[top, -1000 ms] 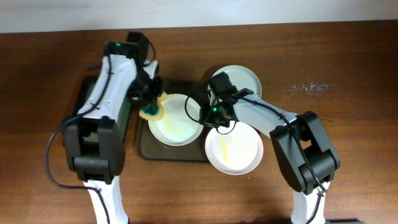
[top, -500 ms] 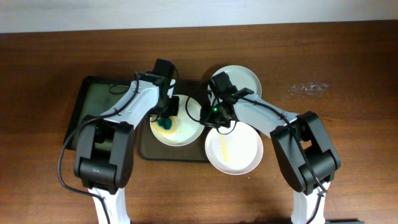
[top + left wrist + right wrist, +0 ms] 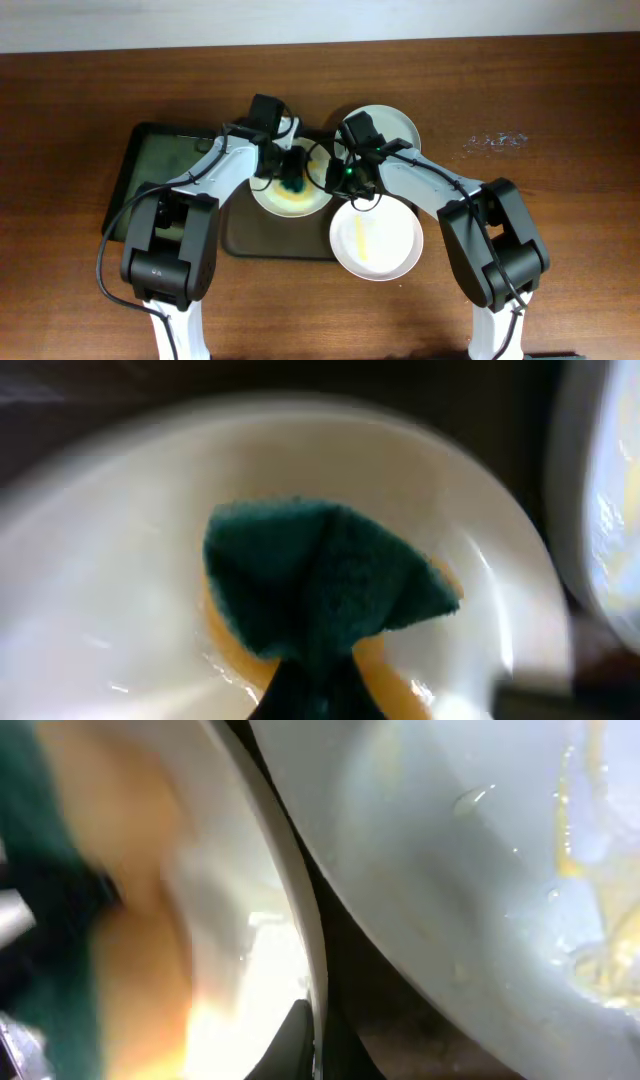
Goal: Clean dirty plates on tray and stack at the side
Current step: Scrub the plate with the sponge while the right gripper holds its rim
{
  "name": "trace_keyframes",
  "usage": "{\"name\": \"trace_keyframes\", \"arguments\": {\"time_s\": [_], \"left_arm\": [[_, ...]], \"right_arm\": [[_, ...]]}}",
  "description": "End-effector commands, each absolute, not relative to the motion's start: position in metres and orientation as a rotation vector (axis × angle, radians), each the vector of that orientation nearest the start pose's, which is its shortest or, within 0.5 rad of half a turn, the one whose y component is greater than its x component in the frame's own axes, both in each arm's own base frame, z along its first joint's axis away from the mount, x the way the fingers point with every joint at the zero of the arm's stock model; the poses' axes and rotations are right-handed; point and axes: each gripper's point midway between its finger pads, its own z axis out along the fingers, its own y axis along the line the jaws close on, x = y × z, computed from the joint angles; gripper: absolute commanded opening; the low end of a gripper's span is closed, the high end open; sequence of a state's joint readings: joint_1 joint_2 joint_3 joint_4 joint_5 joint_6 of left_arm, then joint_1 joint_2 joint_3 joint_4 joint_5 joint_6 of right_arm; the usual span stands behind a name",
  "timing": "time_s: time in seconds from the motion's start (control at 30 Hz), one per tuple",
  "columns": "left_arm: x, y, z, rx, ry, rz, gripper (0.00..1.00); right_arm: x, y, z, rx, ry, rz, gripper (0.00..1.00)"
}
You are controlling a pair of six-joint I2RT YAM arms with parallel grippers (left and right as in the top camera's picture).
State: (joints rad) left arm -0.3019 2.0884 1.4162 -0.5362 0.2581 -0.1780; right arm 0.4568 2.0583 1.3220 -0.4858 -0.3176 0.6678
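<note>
A white plate (image 3: 290, 200) lies on the dark brown tray (image 3: 245, 242). My left gripper (image 3: 292, 180) is shut on a green and yellow sponge (image 3: 320, 580) pressed into this plate (image 3: 100, 590) near its middle. My right gripper (image 3: 342, 185) is shut on the plate's right rim (image 3: 312, 970). A second plate (image 3: 378, 240) with a yellow smear sits at the tray's right front edge and fills the right part of the right wrist view (image 3: 470, 870). A third plate (image 3: 388, 125) lies behind the right arm.
A smaller dark green-black tray (image 3: 150, 165) lies on the wooden table left of the brown tray. A small crumpled clear scrap (image 3: 495, 142) lies at the right back. The two grippers are side by side over the middle plate.
My left gripper has carried the sponge from the plate's left rim rightward onto its middle. The plate has shifted slightly back. The right gripper has held its place.
</note>
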Motion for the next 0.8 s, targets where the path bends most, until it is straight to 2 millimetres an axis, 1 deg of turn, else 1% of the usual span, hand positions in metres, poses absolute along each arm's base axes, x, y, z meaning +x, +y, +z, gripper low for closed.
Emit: {"name": "trace_keyframes", "arguments": {"time_s": [0.0, 0.03, 0.1, 0.13, 0.17, 0.23, 0.27, 0.33, 0.37, 0.4, 0.43, 0.5, 0.53, 0.6, 0.67, 0.73, 0.77], "left_arm": [[0.461, -0.091, -0.007, -0.058, 2.722, 0.204, 0.00], [0.460, -0.080, -0.005, -0.110, 2.705, 0.290, 0.00], [0.455, -0.068, -0.004, -0.144, 2.704, 0.383, 0.00], [0.441, -0.066, -0.009, -0.126, 2.767, 0.397, 0.00], [0.425, -0.069, -0.014, -0.060, 2.849, 0.380, 0.00], [0.394, -0.088, -0.024, 0.191, 3.019, 0.225, 0.00], [0.372, -0.103, -0.027, 0.365, 3.104, 0.077, 0.00], [0.350, -0.124, -0.026, 0.602, 3.148, -0.164, 0.00], [0.338, -0.135, -0.023, 0.726, 3.147, -0.316, 0.00], [0.328, -0.141, -0.019, 0.805, 3.143, -0.444, 0.00], [0.319, -0.142, -0.015, 0.850, 3.146, -0.535, 0.00], [0.305, -0.137, -0.008, 0.905, 3.159, -0.666, 0.00], [0.302, -0.137, -0.006, 0.910, 3.155, -0.715, 0.00], [0.304, -0.143, -0.002, 0.882, 3.128, -0.799, 0.00], [0.302, -0.161, 0.006, 0.956, 3.024, -0.966, 0.00], [0.304, -0.166, 0.006, 0.980, 3.000, -0.960, 0.00], [0.310, -0.166, 0.002, 0.993, 2.985, -0.906, 0.00]], "right_arm": [[0.356, 0.244, -0.014, 0.193, 3.015, 0.641, 0.04], [0.356, 0.244, -0.015, 0.192, 3.016, 0.641, 0.04], [0.353, 0.248, -0.015, 0.175, 3.019, 0.640, 0.04], [0.349, 0.253, -0.015, 0.152, 3.023, 0.636, 0.04], [0.346, 0.257, -0.015, 0.138, 3.029, 0.631, 0.04], [0.342, 0.258, -0.016, 0.160, 3.043, 0.623, 0.04], [0.342, 0.257, -0.016, 0.167, 3.045, 0.627, 0.04], [0.343, 0.257, -0.015, 0.171, 3.045, 0.643, 0.04], [0.343, 0.257, -0.015, 0.173, 3.046, 0.649, 0.04], [0.342, 0.258, -0.014, 0.172, 3.048, 0.661, 0.04], [0.342, 0.258, -0.014, 0.171, 3.049, 0.663, 0.04], [0.342, 0.259, -0.014, 0.170, 3.048, 0.669, 0.04], [0.343, 0.259, -0.014, 0.169, 3.046, 0.673, 0.04], [0.343, 0.261, -0.013, 0.165, 3.041, 0.685, 0.04], [0.343, 0.261, -0.013, 0.160, 3.041, 0.686, 0.04], [0.343, 0.261, -0.013, 0.160, 3.041, 0.685, 0.04], [0.344, 0.261, -0.013, 0.160, 3.040, 0.686, 0.04]]}}
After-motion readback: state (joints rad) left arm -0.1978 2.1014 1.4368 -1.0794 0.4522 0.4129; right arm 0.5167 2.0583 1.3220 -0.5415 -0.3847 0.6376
